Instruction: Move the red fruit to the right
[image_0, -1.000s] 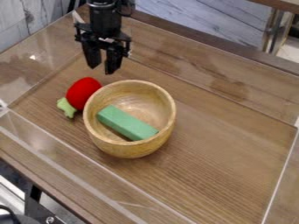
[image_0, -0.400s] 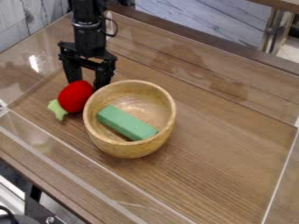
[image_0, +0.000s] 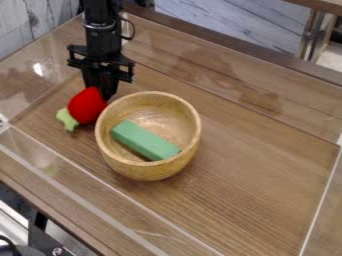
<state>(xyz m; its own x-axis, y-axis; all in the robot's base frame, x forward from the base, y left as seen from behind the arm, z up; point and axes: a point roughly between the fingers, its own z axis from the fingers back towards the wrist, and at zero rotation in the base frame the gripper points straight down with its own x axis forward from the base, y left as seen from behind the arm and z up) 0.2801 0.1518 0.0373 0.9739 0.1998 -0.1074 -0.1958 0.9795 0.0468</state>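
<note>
Since the earlier frame, the gripper (image_0: 102, 80) has travelled from above the far rim of the wooden bowl (image_0: 150, 135) to the bowl's left side, has descended onto the red fruit (image_0: 88, 103), and its jaws, spread wide a moment ago, have drawn in. The jaws now stand narrow at the top of the fruit; contact appears likely, but whether a firm hold exists cannot be confirmed from this view. The red fruit rests on the worktop (image_0: 254, 190), just left of the bowl and touching or nearly touching its outer wall, with its green leafy end pointing to the lower left. The gripper points straight down, directly above the fruit's upper far side. Judged from its appearance, the fruit is a light toy, probably soft plush, with a matte rounded surface that may slip between the jaws. The recommended hold is across the widest part of the red body, not the leaf. A green block (image_0: 143, 141) lies inside the bowl and plays no part.
</note>
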